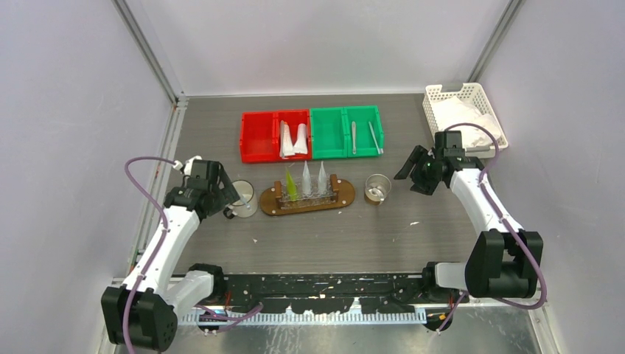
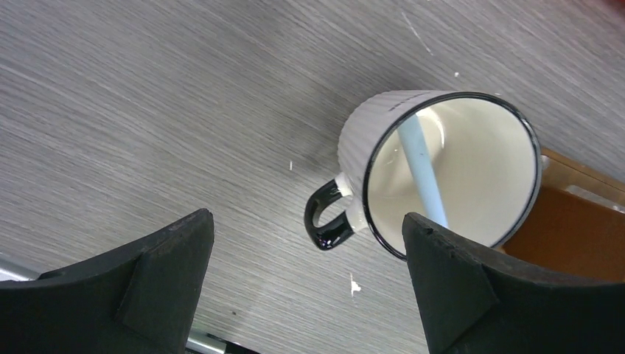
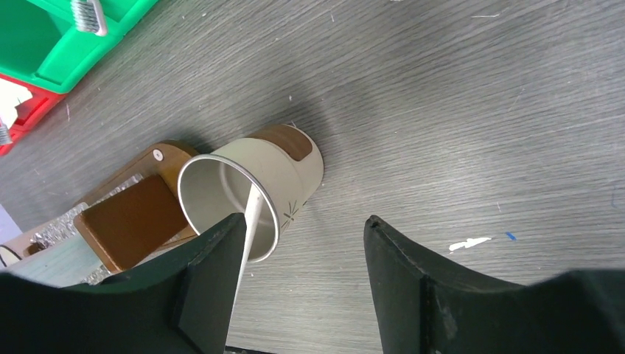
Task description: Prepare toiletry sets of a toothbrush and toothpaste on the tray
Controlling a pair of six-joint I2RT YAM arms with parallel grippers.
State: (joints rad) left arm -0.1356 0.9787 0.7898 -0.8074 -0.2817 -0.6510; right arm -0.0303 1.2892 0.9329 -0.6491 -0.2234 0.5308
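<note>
On the table (image 1: 354, 236), the left pincer (image 2: 306, 221) is hovering with its jaws wide apart and empty, just beside a white ribbed mug (image 2: 368, 125). A pale toothbrush (image 2: 424, 173) is leaning inside the mug, its long axis slanting against the rim. The right pincer (image 3: 304, 221), jaws also apart and holding nothing, is hanging near a beige cup (image 3: 295, 169). A second toothbrush (image 3: 250, 221) is standing steeply in the cup and poking out of the mouth. Between mug and cup, three tapered tubes (image 1: 306, 178) are standing tips up on the wooden tray (image 1: 269, 203).
</note>
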